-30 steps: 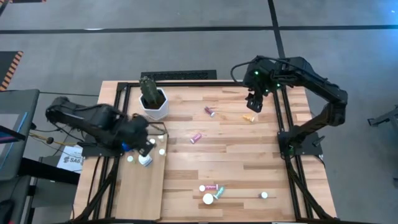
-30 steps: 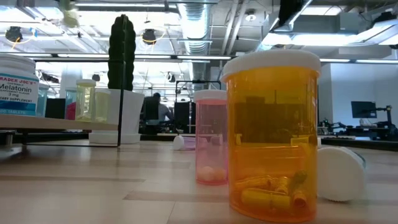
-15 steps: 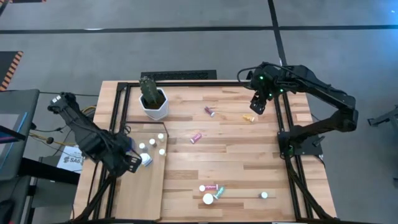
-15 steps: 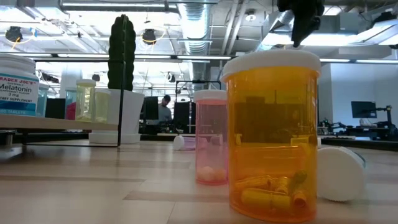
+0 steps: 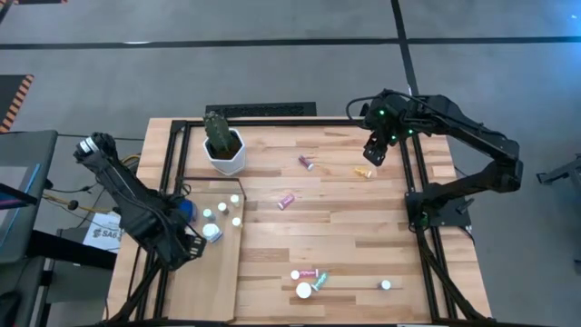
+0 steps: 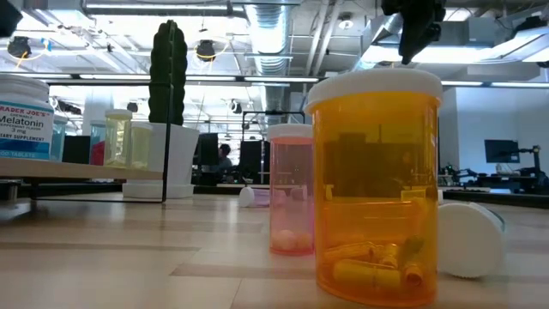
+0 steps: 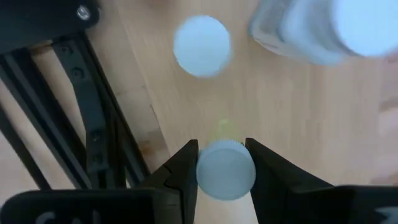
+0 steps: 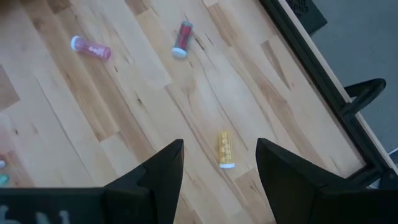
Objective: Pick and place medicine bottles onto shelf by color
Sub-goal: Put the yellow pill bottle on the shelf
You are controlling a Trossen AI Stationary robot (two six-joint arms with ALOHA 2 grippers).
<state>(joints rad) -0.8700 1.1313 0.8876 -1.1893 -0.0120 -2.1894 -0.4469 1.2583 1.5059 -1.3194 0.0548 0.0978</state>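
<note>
The high view looks straight down from well above on the whole striped plank desk (image 5: 345,213) and both arms, while the low view sits at desk-top height, looking level across it into the room, very near an upright amber plastic bottle with a white cap (image 6: 376,184). The right wrist view faces down from high up on a lying amber bottle (image 8: 224,149), also in the high view (image 5: 363,173); the left wrist view faces down close over the pale plywood shelf (image 7: 292,112).

Amber bottle (image 6: 375,184), pink bottle (image 6: 292,189), white caps.
</note>
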